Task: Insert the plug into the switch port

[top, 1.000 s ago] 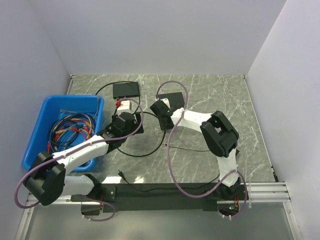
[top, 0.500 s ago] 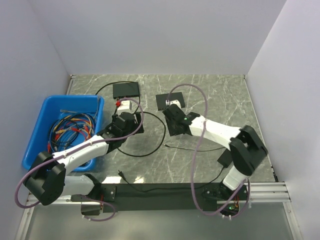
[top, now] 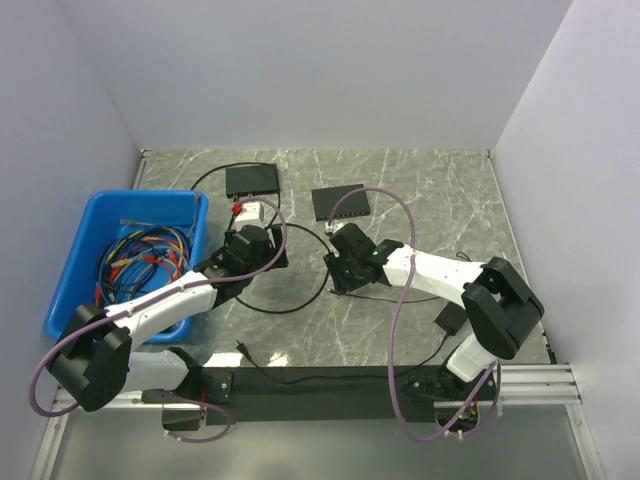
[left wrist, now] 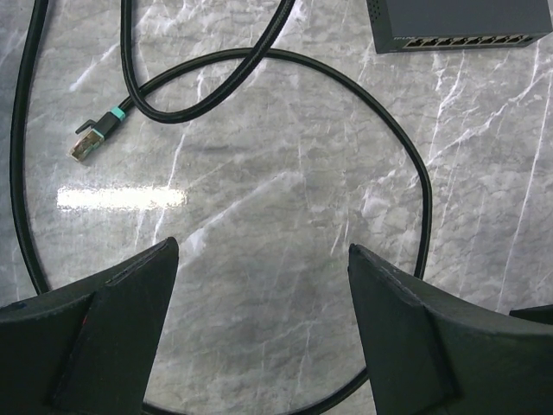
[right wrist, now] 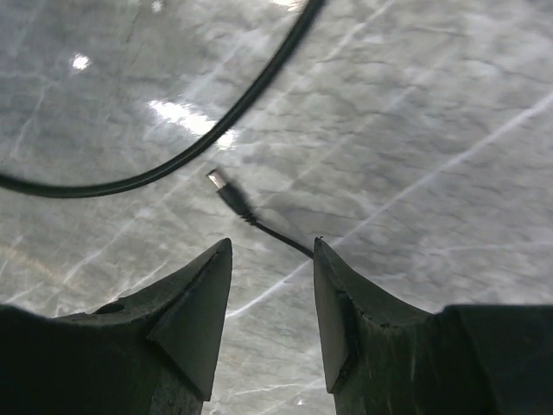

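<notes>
The plug (right wrist: pixel 223 187), a tiny dark barrel tip with a metal end, lies on the marble at the end of a thin black cable (top: pixel 385 297). It rests just ahead of my right gripper (right wrist: pixel 272 246), which is open and holds nothing. The cable runs past the right fingertip. In the top view my right gripper (top: pixel 343 272) hovers low at mid-table. The switch (top: pixel 340 203) lies behind it, and its row of ports (left wrist: pixel 462 40) faces the near side. My left gripper (left wrist: pixel 261 249) is wide open over bare marble, left of centre (top: pixel 248 248).
A thick black cable (left wrist: pixel 415 173) loops across the marble around my left gripper and ends in a clear connector with a teal boot (left wrist: pixel 86 147). A blue bin (top: pixel 70 290) of coloured wires stands at the left. A second black box (top: pixel 250 180) lies at the back.
My right gripper has drawn back from the switch toward the near side, come over the thin cable, and gone from shut to open. The left arm has stayed put.
</notes>
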Action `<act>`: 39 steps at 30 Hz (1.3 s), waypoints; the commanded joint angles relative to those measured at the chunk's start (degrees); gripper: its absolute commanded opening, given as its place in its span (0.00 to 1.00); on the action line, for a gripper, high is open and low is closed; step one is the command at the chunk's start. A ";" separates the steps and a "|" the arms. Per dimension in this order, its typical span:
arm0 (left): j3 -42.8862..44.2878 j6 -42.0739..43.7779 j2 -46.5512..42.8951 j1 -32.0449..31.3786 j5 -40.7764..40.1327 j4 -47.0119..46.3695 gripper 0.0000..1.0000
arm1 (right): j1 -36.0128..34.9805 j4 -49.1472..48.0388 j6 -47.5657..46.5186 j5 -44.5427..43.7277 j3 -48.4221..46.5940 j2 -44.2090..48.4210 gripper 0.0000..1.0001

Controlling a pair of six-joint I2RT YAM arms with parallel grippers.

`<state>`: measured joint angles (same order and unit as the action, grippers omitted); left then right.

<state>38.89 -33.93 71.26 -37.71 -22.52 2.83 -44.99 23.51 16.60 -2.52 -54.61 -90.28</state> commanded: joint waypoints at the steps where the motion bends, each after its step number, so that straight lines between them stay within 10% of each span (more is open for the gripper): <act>1: -0.31 -0.70 -1.22 -0.25 0.20 -1.07 0.86 | -0.27 -2.76 -1.48 4.19 -0.41 -0.25 0.50; 26: -1.10 -0.26 -2.09 -0.25 -0.59 -1.51 0.86 | -2.91 -3.38 -1.31 1.03 -2.52 -8.68 0.43; 39: -1.19 -0.17 -2.53 -0.25 -0.94 -1.07 0.86 | -5.46 -0.92 -0.52 -3.45 -4.80 -12.29 0.14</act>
<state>37.82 -33.91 70.57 -37.71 -22.61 2.81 -49.76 20.97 15.46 -5.10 -58.70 -100.25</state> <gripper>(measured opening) 0.863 0.165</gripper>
